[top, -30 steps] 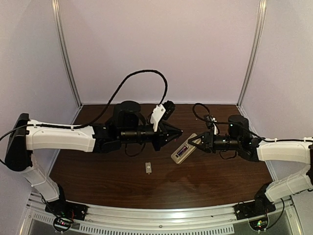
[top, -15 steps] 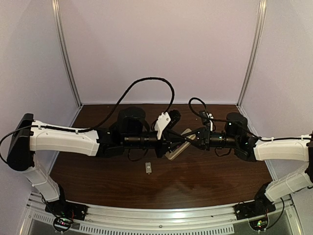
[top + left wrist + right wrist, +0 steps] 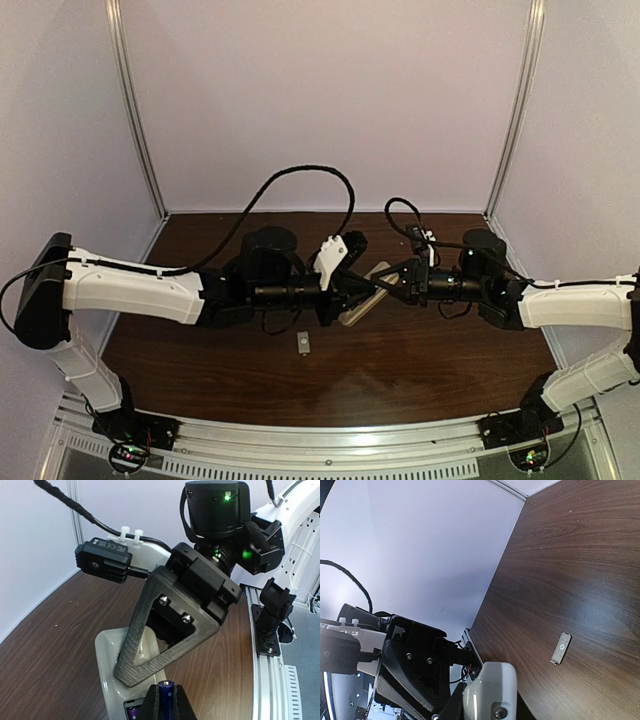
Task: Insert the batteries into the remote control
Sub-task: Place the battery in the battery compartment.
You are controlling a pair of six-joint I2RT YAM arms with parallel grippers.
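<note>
My right gripper (image 3: 388, 287) is shut on the remote control (image 3: 362, 300) and holds it tilted above the table's middle. In the left wrist view its beige back (image 3: 111, 660) faces me, with one purple battery (image 3: 133, 713) lying in the recess at the bottom edge. My left gripper (image 3: 166, 696) is shut on the second purple-blue battery (image 3: 166, 686), held end-up just over the recess. In the top view the left gripper (image 3: 350, 293) meets the remote from the left. The right wrist view shows the remote's end (image 3: 489, 687) in my right gripper (image 3: 487, 707).
The small flat grey-white cover piece (image 3: 303, 343) lies on the brown table in front of the grippers; it also shows in the right wrist view (image 3: 561, 648). White walls with metal corner posts close in the table. A rail runs along the near edge.
The right gripper lifted the remote off the table and carried it left. The left arm came down a little with its battery until the two grippers met; little has moved in the last half second.
</note>
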